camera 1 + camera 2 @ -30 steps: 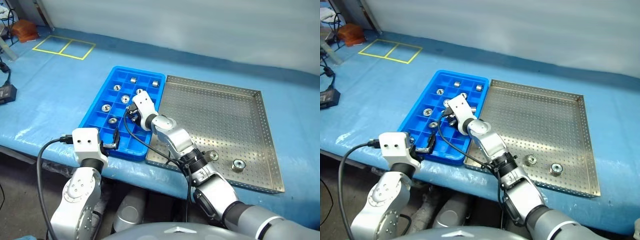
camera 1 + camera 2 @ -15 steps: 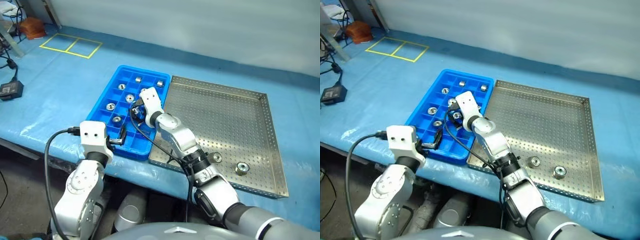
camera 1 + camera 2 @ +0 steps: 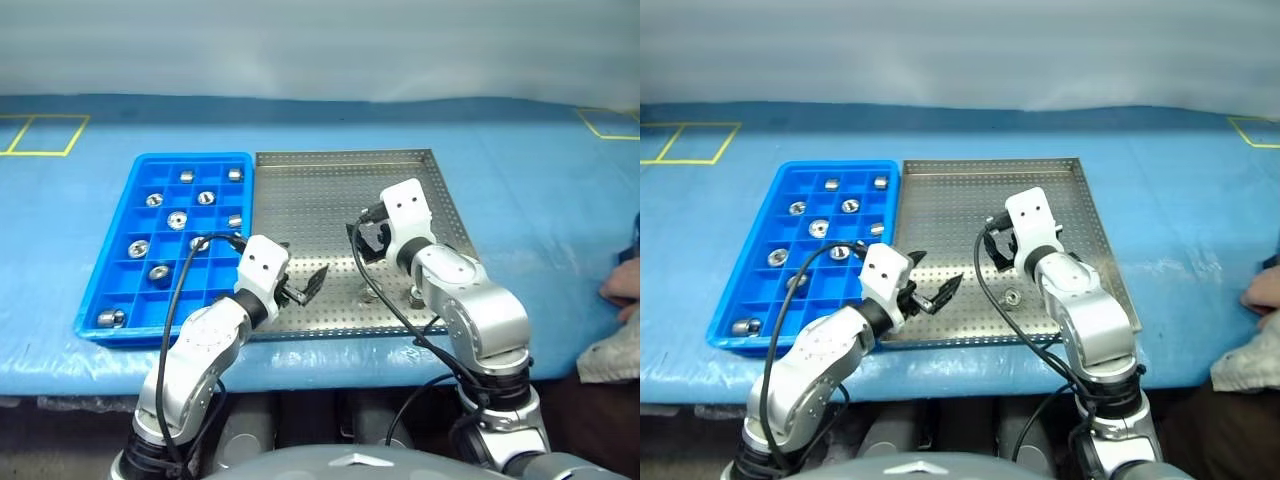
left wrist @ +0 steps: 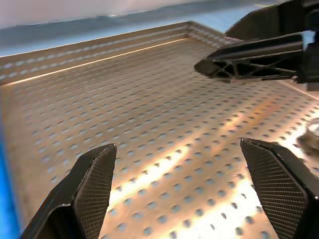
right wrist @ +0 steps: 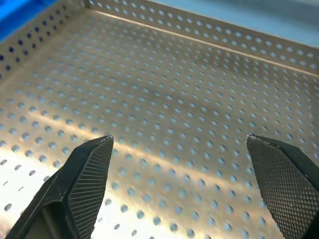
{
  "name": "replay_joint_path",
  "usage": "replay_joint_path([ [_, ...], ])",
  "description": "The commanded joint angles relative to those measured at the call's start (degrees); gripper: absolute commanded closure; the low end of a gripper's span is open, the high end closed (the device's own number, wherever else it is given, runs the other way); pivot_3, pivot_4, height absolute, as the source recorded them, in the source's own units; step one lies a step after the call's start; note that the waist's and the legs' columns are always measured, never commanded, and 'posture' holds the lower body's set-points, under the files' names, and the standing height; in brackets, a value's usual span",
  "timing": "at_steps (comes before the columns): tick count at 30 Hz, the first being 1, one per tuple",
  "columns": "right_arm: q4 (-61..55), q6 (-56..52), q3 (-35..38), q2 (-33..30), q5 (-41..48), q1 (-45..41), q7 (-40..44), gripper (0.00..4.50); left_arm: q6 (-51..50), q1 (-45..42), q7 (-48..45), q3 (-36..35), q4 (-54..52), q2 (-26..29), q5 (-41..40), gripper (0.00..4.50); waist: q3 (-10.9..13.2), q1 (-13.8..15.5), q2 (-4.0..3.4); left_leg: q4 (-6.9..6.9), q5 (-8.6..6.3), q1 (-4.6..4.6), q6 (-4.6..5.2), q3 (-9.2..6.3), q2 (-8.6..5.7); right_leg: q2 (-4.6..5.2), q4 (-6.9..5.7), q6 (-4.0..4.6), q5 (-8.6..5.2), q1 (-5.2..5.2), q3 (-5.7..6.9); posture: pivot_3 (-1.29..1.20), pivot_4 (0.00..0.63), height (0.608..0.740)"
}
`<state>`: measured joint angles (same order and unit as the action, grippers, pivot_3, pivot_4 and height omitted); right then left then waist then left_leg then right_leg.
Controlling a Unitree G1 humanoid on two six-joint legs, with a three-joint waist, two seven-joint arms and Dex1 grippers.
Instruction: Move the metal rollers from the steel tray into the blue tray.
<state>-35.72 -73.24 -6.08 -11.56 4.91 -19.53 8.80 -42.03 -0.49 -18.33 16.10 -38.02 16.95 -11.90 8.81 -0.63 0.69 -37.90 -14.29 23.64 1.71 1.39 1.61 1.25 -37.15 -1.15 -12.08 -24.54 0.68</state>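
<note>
left arm: bent, reaching forward and to the right | left gripper (image 3: 300, 286): fingers wide apart, holding nothing | right arm: elbow bent, forearm pointing far | right gripper (image 3: 997, 243): fingers spread, tilted down, holding nothing | both grippers near each other

We see a long table covered in a blue sheet (image 3: 520, 190), yellow tape rectangles (image 3: 35, 133) marked on it at the far left and far right (image 3: 612, 122), and a person's hand (image 3: 622, 290) resting at the right edge.
</note>
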Motion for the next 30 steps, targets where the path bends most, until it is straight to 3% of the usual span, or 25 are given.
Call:
replay_joint_path([
  [1,-5.29,-6.57,2.04,1.25,1.37,0.53,-0.29,0.02,3.28,1.23,-5.71,4.28,-1.42,4.52,0.02,0.16,0.0,-0.58,-0.01,0.01,0.0,-0.04,0.0,-0.01,0.0,-0.08,-0.07,0.05,-0.03,-0.01,-0.04,-0.01,0.15,0.74],
  [6,-6.63,-12.64,5.35,4.7,2.43,1.11,-0.37,0.02,4.05,3.07,-9.54,6.15,-2.61,8.28,-0.98,0.16,0.01,-0.75,0.0,-0.08,0.03,-0.1,-0.05,-0.01,0.06,0.0,-0.42,-0.13,-0.25,-0.08,-0.07,0.0,0.15,0.74],
  [10,-7.09,-15.64,7.03,7.51,3.91,2.25,0.31,0.02,4.26,3.98,-9.2,5.78,-3.05,8.1,-1.01,0.16,0.01,-0.59,0.01,-0.25,0.05,-0.08,-0.07,0.05,-0.02,0.13,-0.48,-0.07,-0.31,-0.07,-0.12,0.02,0.15,0.74],
  [20,-4.14,-14.04,6.01,11.12,4.1,5.36,-1.44,0.02,4.92,5.0,-7.9,5.37,-3.38,7.22,-0.42,0.16,0.01,-0.39,0.02,-0.28,0.06,-0.1,-0.07,0.28,-0.08,0.17,-0.47,-0.16,-0.26,-0.11,-0.38,0.04,0.15,0.74],
  [30,-2.55,-11.98,2.57,10.35,3.63,9.27,-3.07,0.02,4.57,5.64,-6.5,4.92,-3.68,6.42,-0.76,0.16,0.02,0.01,0.02,-0.27,0.05,-0.09,-0.07,0.28,-0.1,0.19,-0.46,-0.16,-0.28,-0.12,-0.4,0.07,0.15,0.74],
])
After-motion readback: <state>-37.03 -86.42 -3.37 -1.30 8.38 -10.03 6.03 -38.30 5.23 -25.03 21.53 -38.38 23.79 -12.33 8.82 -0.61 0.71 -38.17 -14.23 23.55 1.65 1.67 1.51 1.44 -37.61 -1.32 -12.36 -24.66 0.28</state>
